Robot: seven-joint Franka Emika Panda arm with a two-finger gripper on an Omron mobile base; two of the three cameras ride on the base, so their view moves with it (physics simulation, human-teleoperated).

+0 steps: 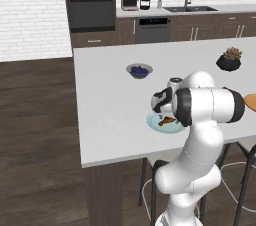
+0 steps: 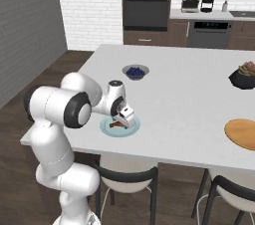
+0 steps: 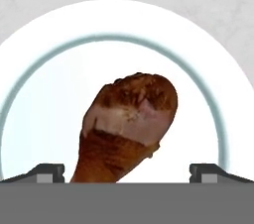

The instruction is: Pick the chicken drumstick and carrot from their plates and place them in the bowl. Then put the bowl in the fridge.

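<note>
We are holding our gripper (image 3: pixel 127 172) wide open right above the pale blue plate (image 3: pixel 44 94), fingertips (image 3: pixel 47 172) spread to either side of the chicken drumstick (image 3: pixel 126 126), which is lying on the plate directly beneath us, not yet grasped.

Below my hand the chicken drumstick (image 3: pixel 130 129), reddish-brown with a pale torn patch, lies flat on the pale blue plate (image 3: pixel 44 84); the wooden plate (image 2: pixel 242 133) lies well apart.
</note>
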